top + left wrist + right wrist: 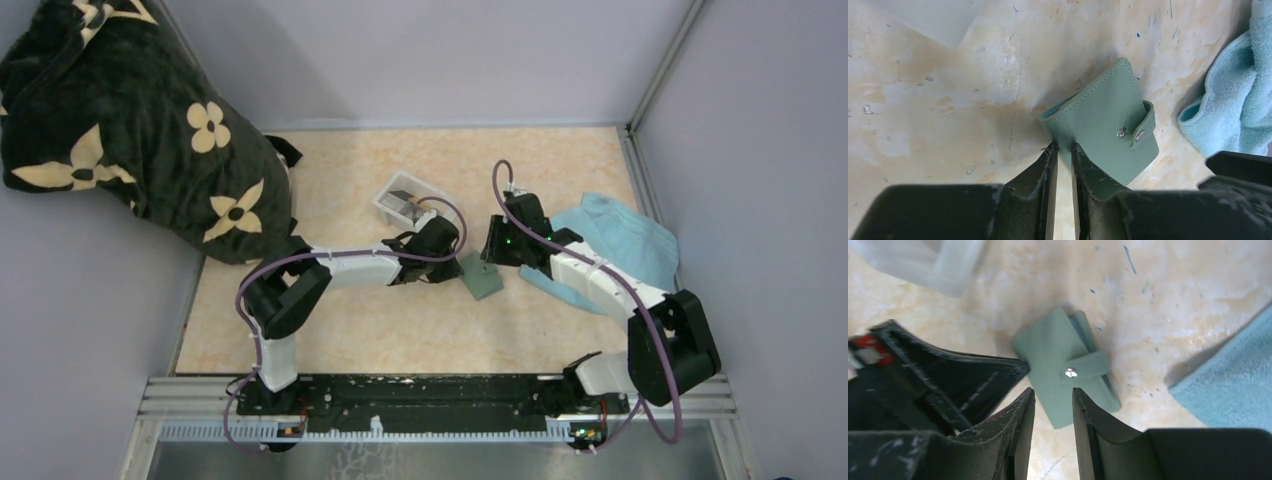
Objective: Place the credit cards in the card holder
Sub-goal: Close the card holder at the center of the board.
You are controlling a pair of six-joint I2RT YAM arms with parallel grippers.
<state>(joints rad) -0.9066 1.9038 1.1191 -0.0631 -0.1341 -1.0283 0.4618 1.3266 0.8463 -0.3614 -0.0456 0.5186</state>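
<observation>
Left wrist: card holder (1103, 125) between jaws

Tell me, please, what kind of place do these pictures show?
Probably a robot test cell in a laboratory: the left arm and the right arm are bolted to one black rail, plain grey panels enclose the table, and a card holder lies on it as a prop.

My left arm (345, 268) and right arm (600, 282) look alike: white links between chunky black joints, with a purple cable (243, 305) looping along each. Both are bolted to a black rail (430, 390). The left gripper (1062, 148) and right gripper (1052, 394) have black, scratched, wedge-shaped fingers. I see a green light (510, 241) at the right wrist.
</observation>
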